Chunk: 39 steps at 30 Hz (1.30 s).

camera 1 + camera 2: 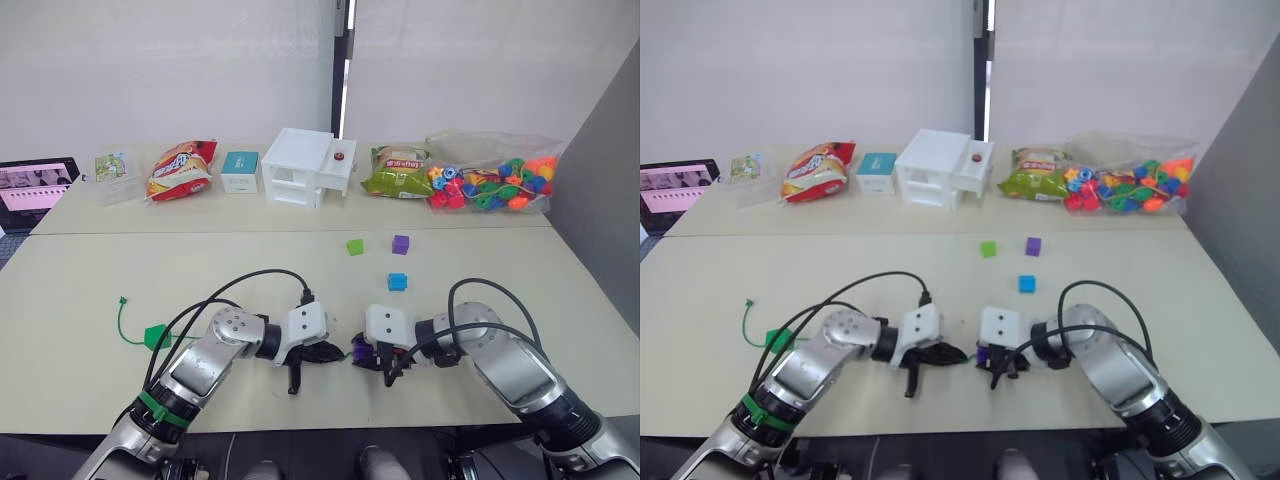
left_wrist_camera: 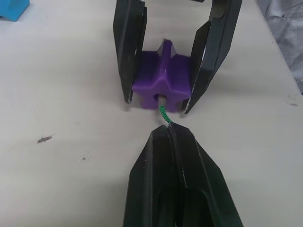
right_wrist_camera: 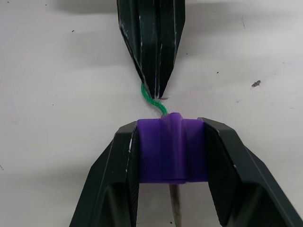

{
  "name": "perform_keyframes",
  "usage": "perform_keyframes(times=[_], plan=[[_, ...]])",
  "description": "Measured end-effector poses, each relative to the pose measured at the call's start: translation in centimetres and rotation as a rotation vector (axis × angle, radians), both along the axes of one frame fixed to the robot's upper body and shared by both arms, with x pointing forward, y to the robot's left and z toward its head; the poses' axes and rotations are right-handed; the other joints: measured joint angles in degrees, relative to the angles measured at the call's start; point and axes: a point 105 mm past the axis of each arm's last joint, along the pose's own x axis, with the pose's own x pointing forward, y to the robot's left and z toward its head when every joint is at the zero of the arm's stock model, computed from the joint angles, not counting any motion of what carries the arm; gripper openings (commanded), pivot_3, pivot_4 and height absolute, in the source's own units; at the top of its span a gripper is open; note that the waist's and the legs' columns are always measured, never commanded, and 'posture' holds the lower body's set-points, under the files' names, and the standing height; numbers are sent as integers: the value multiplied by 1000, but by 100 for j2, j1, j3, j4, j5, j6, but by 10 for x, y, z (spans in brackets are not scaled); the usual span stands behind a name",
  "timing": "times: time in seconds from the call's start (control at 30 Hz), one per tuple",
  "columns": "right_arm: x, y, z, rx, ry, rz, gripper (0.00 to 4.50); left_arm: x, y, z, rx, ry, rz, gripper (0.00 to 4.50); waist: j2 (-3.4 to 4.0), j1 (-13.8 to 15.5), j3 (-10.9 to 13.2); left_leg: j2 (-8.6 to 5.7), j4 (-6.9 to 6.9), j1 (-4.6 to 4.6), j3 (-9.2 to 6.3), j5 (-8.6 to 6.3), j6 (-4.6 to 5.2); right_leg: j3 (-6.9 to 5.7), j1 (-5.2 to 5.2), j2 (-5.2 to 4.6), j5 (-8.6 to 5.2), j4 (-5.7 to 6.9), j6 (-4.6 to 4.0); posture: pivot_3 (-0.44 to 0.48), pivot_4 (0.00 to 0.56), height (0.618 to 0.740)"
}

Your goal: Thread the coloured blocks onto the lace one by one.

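A purple block (image 3: 173, 151) sits clamped between the fingers of my right gripper (image 3: 171, 128), near the table's front edge. The green lace (image 2: 163, 113) enters the block's hole, and its pale tip (image 3: 175, 208) sticks out on the far side. My left gripper (image 2: 170, 131) is shut on the lace just short of the block. The lace trails left across the table through a dark green block (image 1: 157, 336) to its knot (image 1: 122, 299). Loose on the table beyond lie a light green block (image 1: 355, 246), a second purple block (image 1: 401, 244) and a blue block (image 1: 397, 281).
Along the back of the table stand a bag of mixed beads (image 1: 492, 185), a green snack bag (image 1: 395, 171), a white box (image 1: 306, 166), a teal box (image 1: 240, 171), a red snack bag (image 1: 181, 169) and a tablet (image 1: 38, 183).
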Motion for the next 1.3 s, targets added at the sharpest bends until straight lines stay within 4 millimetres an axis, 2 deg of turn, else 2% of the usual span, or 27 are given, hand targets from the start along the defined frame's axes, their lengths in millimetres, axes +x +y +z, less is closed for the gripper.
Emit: perform_keyframes(times=[0.1,0.2,0.47,0.57,0.6,0.63,0.73,0.77,0.83,0.93,1.1,1.2,1.3], plan=[[0,0,0,-1,-1,-3,1383,6,-10,6,-17,-25,1,0,-1,6,-1,-1,1,0,0,0,0,0,2,-1,0,-2,0,0,150,740],[0,-1,0,-2,-1,-7,1383,7,-14,3,-14,-19,8,0,-1,-1,-1,0,0,1,-1,0,0,-1,1,0,0,0,0,0,150,740],[2,-2,0,-4,-7,-17,1383,7,-13,4,7,1,17,0,-1,6,-2,-1,4,1,0,0,0,0,5,-1,0,-2,0,0,150,740],[3,-1,0,-1,-7,-23,1383,8,-12,6,-2,16,34,795,-1,-2,-2,0,3,1,0,0,0,0,4,0,0,-1,0,0,150,740],[3,-1,0,3,-4,-28,2183,8,-10,7,-9,28,38,1218,-1,-8,-2,1,3,2,-1,0,0,0,4,1,0,-1,0,0,150,740],[3,0,0,5,-3,-32,2394,7,-10,9,-19,34,34,1443,-1,-11,-2,1,3,2,0,0,0,0,4,1,0,0,0,0,150,740],[6,-2,-1,13,-1,-65,3489,-1,-10,20,-48,43,-19,2556,-1,-2,-1,0,3,-1,0,1,-1,0,1,-1,0,1,0,0,150,740],[7,-3,0,14,-2,-69,3712,-2,-9,21,-44,41,-26,2806,-1,0,-1,0,2,-1,0,0,-1,0,1,-1,0,-1,0,0,150,740],[6,-6,1,22,10,-82,4452,-1,-4,22,-25,34,-28,3516,-1,4,-1,0,0,-2,-1,0,-1,0,-1,-1,0,-1,0,0,150,740],[1,-17,3,16,23,-109,4500,3,-5,24,8,-22,-40,4437,-2,43,-1,-3,2,-10,-1,0,-1,0,-2,-3,0,-5,0,0,150,740],[-8,-34,13,15,23,-127,4500,3,-24,20,23,-48,-79,4478,-3,102,0,-3,3,-12,0,0,0,-1,0,-3,0,-15,0,0,150,740],[-12,-44,10,-4,38,-150,4500,3,-38,9,31,-36,-95,4478,-3,119,0,-3,3,-12,2,0,0,1,-1,-2,0,-17,0,0,150,740],[-11,-50,7,-17,35,-165,4500,5,-43,1,59,-44,-98,4478,-3,95,0,-2,2,-9,5,0,0,2,-1,0,0,-15,0,0,150,740]])
